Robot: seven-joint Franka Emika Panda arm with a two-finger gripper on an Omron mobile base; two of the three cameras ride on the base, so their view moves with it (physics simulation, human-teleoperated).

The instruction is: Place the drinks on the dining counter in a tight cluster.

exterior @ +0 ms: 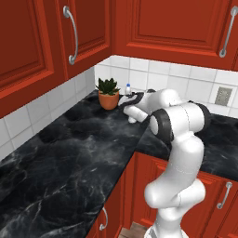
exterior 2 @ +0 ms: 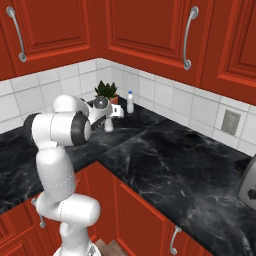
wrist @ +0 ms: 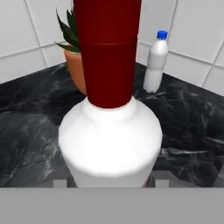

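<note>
A white red-capped bottle (wrist: 109,140) stands upright between my fingertips, its dark red cap (wrist: 108,52) rising in front of the hand camera. My gripper (wrist: 110,183) is shut on the bottle's white body, low over the black worktop corner (exterior: 131,100) (exterior 2: 116,112). Behind it, against the white tiles, stands a small pale blue-capped bottle (wrist: 156,65) (exterior: 128,89) (exterior 2: 130,102), apart from my hand. Whether the held bottle's base touches the stone is hidden. The dining counter is out of view.
A potted plant (exterior: 108,94) (exterior 2: 106,91) (wrist: 74,61) stands in the corner just left of the small bottle. The black marbled worktop (exterior: 69,153) bends round the corner under red wall cupboards. A wall socket (exterior 2: 230,122) and a toaster (exterior 2: 248,186) are at the right.
</note>
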